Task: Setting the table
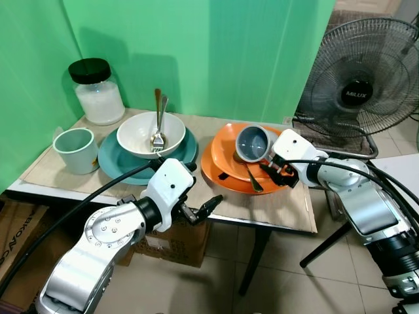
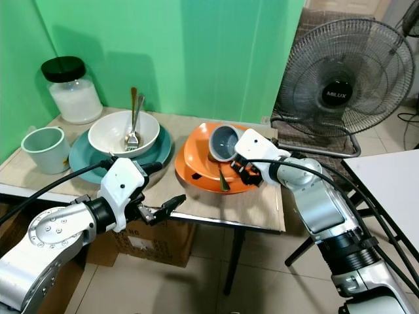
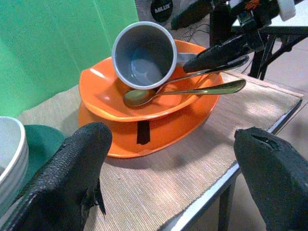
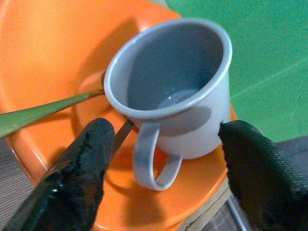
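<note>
Grey mug (image 4: 173,91) lies tilted in orange bowl (image 4: 43,53).

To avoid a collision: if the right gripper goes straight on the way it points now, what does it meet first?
Most likely the grey cup lying tilted in the orange bowl; the open right gripper already flanks its handle.

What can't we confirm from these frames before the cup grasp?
- Right end effector around the grey cup: right wrist view shows gaps on both sides; contact unclear.
- Spoon bowl: partly hidden under the cup, left wrist view.
- Orange bowl far rim: blocked by the cup in the eye views.
- Jar contents: white, kind unreadable.
</note>
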Available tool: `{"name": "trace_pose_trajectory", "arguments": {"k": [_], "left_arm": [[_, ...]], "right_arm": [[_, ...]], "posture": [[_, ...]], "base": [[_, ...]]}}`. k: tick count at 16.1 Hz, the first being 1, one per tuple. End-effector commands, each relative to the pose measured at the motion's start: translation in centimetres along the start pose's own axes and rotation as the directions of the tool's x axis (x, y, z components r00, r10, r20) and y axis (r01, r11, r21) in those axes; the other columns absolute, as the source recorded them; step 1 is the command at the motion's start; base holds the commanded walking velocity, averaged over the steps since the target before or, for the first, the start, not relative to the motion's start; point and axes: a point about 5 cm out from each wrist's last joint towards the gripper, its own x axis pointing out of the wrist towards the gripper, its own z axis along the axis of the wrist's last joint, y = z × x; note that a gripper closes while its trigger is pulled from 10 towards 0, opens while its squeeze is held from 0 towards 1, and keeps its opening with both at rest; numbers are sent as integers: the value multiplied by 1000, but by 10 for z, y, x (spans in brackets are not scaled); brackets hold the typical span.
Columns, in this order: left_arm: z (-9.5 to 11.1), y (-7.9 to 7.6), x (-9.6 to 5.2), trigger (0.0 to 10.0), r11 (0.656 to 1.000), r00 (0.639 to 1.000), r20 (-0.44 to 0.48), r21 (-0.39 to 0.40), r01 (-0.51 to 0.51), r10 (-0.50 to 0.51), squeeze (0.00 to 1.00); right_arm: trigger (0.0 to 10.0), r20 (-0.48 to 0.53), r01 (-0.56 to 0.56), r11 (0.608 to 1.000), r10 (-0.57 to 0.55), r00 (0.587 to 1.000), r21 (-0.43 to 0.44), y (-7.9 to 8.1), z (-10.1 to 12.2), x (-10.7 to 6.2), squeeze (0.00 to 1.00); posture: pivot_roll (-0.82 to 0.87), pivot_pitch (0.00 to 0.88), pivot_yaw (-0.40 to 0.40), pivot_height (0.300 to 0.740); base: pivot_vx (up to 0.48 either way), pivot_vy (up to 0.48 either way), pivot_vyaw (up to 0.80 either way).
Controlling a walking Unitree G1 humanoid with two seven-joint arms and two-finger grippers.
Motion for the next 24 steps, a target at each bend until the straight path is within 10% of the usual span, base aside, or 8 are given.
{"name": "trace_pose_trajectory", "arguments": {"k": [1,24], "left_arm": [[3,-3,0,10000,1000,1000,2,10,18,-18,0],[11,-3,1,10000,999,998,20,14,53,-53,0]], "right_arm": [[0,-10,15,1000,-14,1000,17,-5,3,0,0],[0,-56,14,998,-10,998,63,4,8,1,0]], "posture": [[-134,0,-12,740],[-135,0,1,740]], "base": [[0,0,0],[0,0,0]]}}
